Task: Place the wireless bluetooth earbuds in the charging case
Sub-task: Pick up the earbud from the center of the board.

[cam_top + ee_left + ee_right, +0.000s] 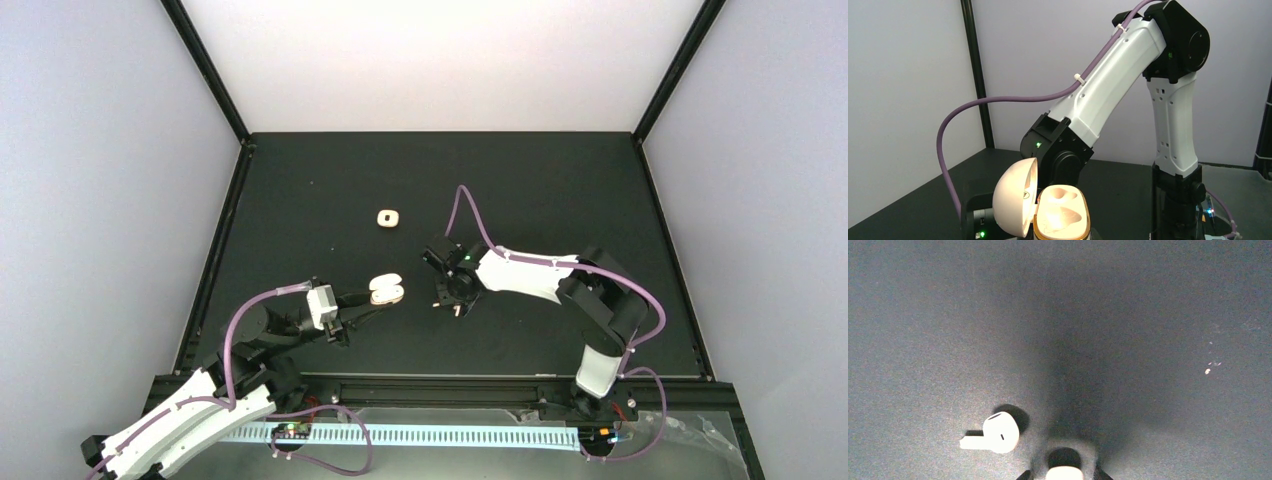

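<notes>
Meanwhile, the left gripper [366,298] clamps the open case [1060,212] just left of centre. One earbud [990,434] lies on the table [1148,315]. A second earbud [1064,474] sits between the right gripper [452,300] fingers, grip unclear.

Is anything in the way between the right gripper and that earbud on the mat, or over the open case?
Nothing visible. The earbud lies alone on bare mat beside the right gripper, and the charging case has its lid open, wells uncovered.

Open case [386,290] — small white square piece behind
</notes>
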